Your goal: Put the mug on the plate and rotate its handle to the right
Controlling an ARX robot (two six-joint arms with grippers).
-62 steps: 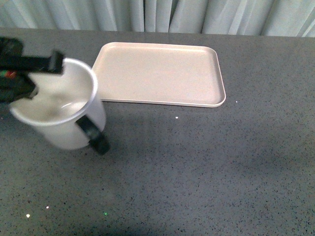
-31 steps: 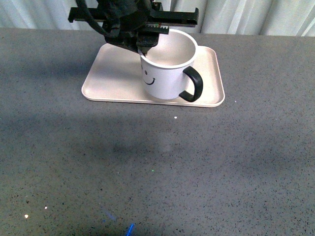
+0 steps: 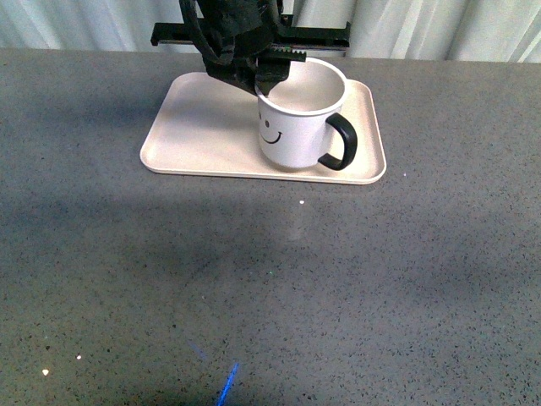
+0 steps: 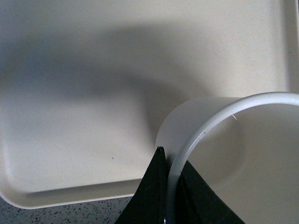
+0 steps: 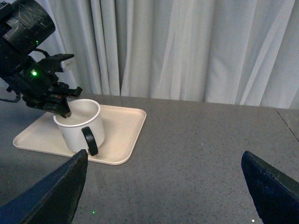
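I judge the placing step all but done. The mug (image 3: 297,123) stands on the right half of the cream plate (image 3: 199,135), near its front rim. Its base looks seated, though I cannot confirm full contact from here. The handle (image 3: 342,142) points to the right and slightly toward the camera, so the turn looks close to finished.

The left gripper (image 3: 267,83) is clamped on the mug's rim at the far left side. In the left wrist view, 1 finger (image 4: 152,196) sits outside the wall and the other inside. The right gripper (image 5: 163,156) hangs over the grey table (image 3: 338,288) well apart from the plate, its 2 fingers spread wide with nothing between them.

The mug is empty, its pale interior bare. The plate carries nothing besides the mug.

Next I would want a small twist to square the handle fully right, if needed. Then the fingers should part and rise straight up, so the inner finger does not drag the mug.
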